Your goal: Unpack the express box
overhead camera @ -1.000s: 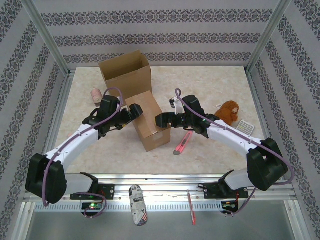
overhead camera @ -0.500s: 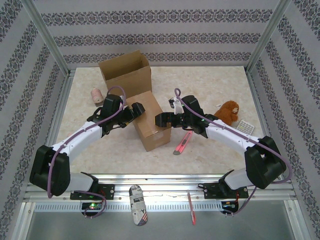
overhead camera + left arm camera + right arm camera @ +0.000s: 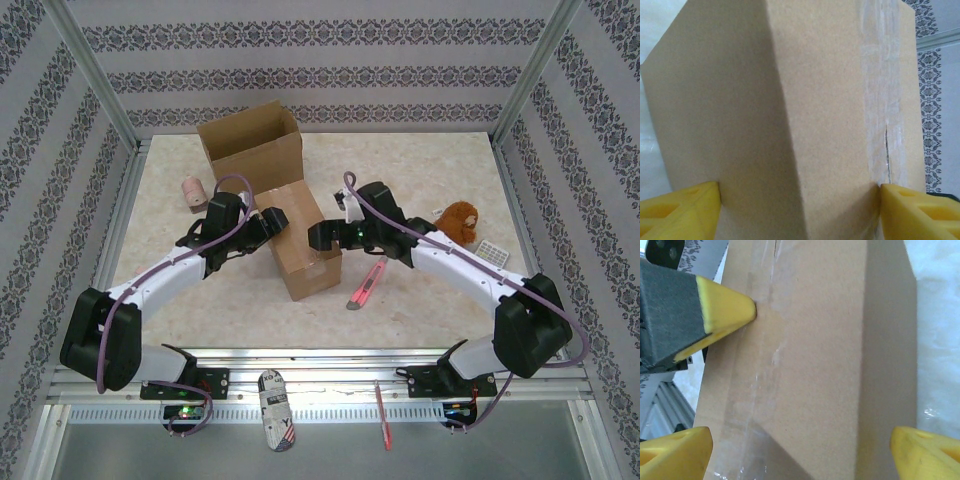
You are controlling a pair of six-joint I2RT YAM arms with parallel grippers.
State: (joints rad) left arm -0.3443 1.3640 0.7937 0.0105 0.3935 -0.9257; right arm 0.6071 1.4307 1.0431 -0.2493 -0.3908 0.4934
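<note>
Express box (image 3: 305,255) is what we see in the middle of the worktop (image 3: 430,170), a shut brown box that sits a bit crooked between the two arms. We see the left end effector (image 3: 272,222) at its top left edge. From the left wrist, its two yellow fingers (image 3: 680,212) sit one on each side of the box and both touch the cardboard, so we say it is gripping the express box. A strip of clear tape (image 3: 885,100) runs down the box close to the finger on the right, and the tape has a thin slit in it. The right end effector (image 3: 318,237) is at the top right edge of the box. From the right wrist, its yellow fingers (image 3: 925,452) are spread wide with the box between them, so it is open and holds nothing. In that same view, one yellow tip of the left end effector presses on the box by the tape. Behind the express box stands a bigger open carton (image 3: 250,145). A pink roll (image 3: 193,190) lies to the left of that carton. A pink cutter (image 3: 365,285) lies on the worktop just right of the box, and a brown soft toy (image 3: 459,222) sits farther right, next to a small white grid (image 3: 491,251)
</note>
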